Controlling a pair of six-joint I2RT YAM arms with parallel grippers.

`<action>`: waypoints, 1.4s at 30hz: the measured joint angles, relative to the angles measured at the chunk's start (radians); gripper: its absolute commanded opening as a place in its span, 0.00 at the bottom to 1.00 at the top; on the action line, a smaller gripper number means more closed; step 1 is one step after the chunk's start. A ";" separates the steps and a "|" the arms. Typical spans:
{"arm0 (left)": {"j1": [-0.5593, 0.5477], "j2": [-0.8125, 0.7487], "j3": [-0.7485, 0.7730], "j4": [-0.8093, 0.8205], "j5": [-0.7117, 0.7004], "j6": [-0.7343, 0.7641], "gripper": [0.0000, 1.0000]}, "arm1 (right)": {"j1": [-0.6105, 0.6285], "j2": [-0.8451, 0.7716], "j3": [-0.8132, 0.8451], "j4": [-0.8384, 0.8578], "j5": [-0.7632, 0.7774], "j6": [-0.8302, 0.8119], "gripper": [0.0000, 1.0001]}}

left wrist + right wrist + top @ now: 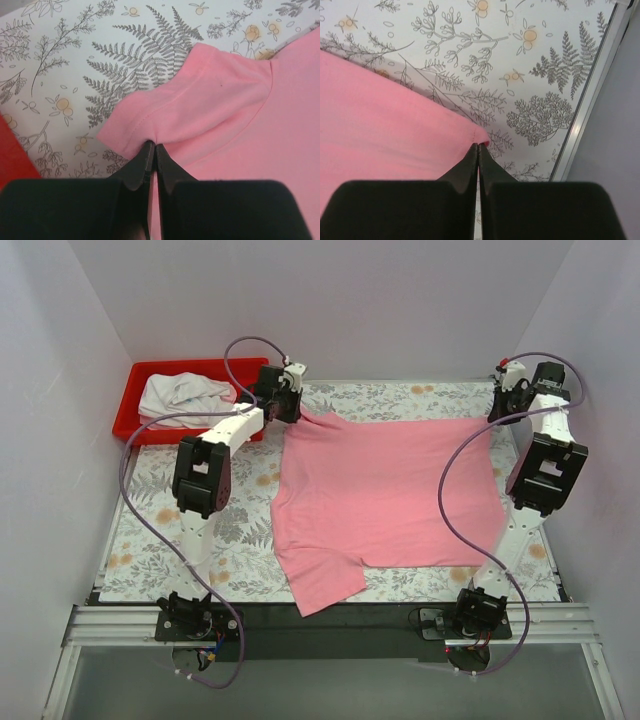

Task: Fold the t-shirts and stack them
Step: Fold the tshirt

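Pink t-shirt [390, 500] lies spread across the centre of the floral table cover [230, 540]; one short sleeve points to 11 o'clock, the other to 7 o'clock, where it hangs just over the near edge of the cover; the straight hem runs along the 3 o'clock side.

Left gripper [290, 405] sits at the 11 o'clock corner of the garment; in the left wrist view the left gripper [153, 145] has its two black fingers pressed together on the stitched sleeve edge of the pink t-shirt [225, 115], cloth pinched between the tips; floral table cover [75, 65] fills the 12 o'clock half of that view; red bin [12, 150] shows at 8 o'clock.

Right gripper [503, 405] sits at the 1 o'clock corner of the garment; in the right wrist view the right gripper [478, 146] is clenched on the corner tip of the pink t-shirt [380, 125]; a metal rail [590, 100] borders the floral table cover [520, 75] at 3 o'clock.

White t-shirt [185, 395] lies crumpled inside the red bin [135, 425], at 10 o'clock on the table, just beside the left gripper and apart from the pink garment.
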 measured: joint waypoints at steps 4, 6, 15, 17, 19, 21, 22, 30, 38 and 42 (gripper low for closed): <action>0.000 -0.084 -0.091 0.000 0.006 0.007 0.00 | -0.018 -0.039 -0.056 0.000 -0.011 -0.023 0.01; 0.000 -0.127 -0.129 0.001 0.014 0.007 0.00 | -0.024 -0.057 -0.081 0.001 -0.018 -0.033 0.01; 0.000 -0.298 -0.307 0.004 0.055 0.003 0.00 | -0.041 -0.134 -0.151 -0.011 -0.054 -0.082 0.01; 0.000 -0.329 -0.348 0.000 0.062 -0.002 0.00 | -0.045 -0.154 -0.172 -0.014 -0.061 -0.095 0.01; 0.000 -0.351 -0.378 -0.002 0.069 -0.005 0.00 | -0.049 -0.172 -0.192 -0.019 -0.064 -0.107 0.01; 0.000 -0.373 -0.410 -0.006 0.076 -0.010 0.00 | -0.054 -0.184 -0.207 -0.023 -0.068 -0.117 0.01; 0.000 -0.382 -0.422 -0.011 0.079 -0.013 0.00 | -0.057 -0.189 -0.216 -0.023 -0.069 -0.124 0.01; -0.014 -0.438 -0.533 -0.036 0.085 -0.034 0.00 | -0.076 -0.220 -0.299 -0.033 -0.074 -0.177 0.01; -0.048 -0.499 -0.610 -0.055 0.074 -0.072 0.00 | -0.081 -0.233 -0.358 -0.047 -0.066 -0.223 0.01; -0.060 -0.524 -0.666 -0.061 0.071 -0.085 0.00 | -0.083 -0.235 -0.381 -0.048 -0.057 -0.242 0.01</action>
